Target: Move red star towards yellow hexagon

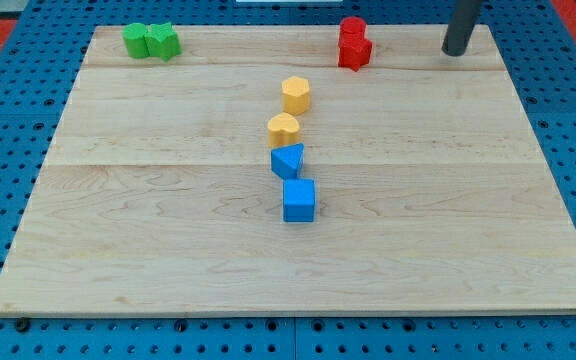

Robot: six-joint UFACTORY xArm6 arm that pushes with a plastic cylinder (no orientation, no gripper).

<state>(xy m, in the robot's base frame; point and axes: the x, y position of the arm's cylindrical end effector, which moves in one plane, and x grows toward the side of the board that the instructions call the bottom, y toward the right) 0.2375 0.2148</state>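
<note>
The red star (356, 52) sits near the view's top, right of centre, touching a red round block (352, 29) just above it. The yellow hexagon (296, 95) stands below and to the left of the star, near the board's middle top. My tip (455, 50) is at the view's top right, well to the right of the red star and apart from it.
A yellow heart-like block (283, 129) lies just below the hexagon. A blue triangular block (288, 160) and a blue cube (299, 200) continue that column downward. Two green blocks (151, 41) sit at the top left. The wooden board (118, 250) lies on a blue pegboard.
</note>
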